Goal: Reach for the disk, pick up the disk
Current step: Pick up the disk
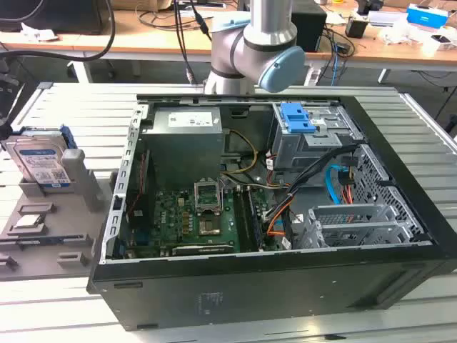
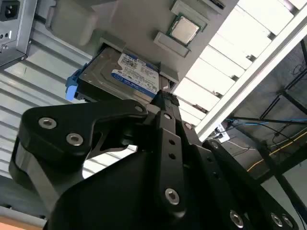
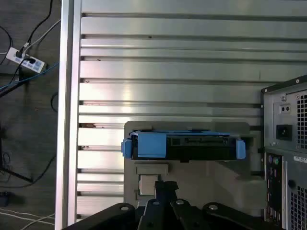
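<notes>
The disk [image 1: 43, 161] is a silver hard drive with a white-and-blue label and a blue frame. It stands on edge in a slot of the grey holder [image 1: 78, 193] at the exterior view's left. In the second wrist view the disk [image 2: 129, 74] shows its label, and in the first wrist view the disk [image 3: 184, 146] shows its blue-framed edge. My black gripper [image 2: 164, 98] [image 3: 166, 184] hangs above the holder, apart from the disk, shut with nothing in it.
An open black computer case [image 1: 285, 271] takes up the table's middle, and its rear panel [image 3: 288, 158] is close beside the holder. A small silver processor chip [image 2: 184, 29] [image 3: 147, 184] lies on the holder. The slatted metal table's edge [image 3: 67, 115] is nearby, with cables on the floor beyond.
</notes>
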`<state>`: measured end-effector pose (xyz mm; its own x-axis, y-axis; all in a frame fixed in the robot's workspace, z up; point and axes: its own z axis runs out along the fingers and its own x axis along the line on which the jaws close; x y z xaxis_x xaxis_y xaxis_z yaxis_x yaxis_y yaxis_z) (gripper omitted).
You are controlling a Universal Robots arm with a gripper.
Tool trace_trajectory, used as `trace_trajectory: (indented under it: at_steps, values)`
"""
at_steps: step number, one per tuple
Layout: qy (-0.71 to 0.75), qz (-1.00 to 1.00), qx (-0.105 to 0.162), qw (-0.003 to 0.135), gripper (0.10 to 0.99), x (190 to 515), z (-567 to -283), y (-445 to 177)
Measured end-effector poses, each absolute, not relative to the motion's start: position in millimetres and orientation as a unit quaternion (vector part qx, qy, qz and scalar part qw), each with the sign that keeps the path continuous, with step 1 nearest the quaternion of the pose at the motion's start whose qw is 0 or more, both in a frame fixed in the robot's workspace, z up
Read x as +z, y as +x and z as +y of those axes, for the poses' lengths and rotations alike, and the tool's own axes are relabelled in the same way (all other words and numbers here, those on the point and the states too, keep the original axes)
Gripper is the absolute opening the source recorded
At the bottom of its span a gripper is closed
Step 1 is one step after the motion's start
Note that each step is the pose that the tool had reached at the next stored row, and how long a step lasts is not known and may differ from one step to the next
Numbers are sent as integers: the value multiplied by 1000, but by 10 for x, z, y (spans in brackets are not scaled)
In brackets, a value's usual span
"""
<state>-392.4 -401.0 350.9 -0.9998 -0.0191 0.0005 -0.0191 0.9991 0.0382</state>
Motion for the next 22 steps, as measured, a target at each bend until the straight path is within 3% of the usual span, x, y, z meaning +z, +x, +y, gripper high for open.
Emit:
trace_trajectory:
  at_steps: [22]
  values:
    - [211,-977,-19,4,106,3509,-4011,-3924]
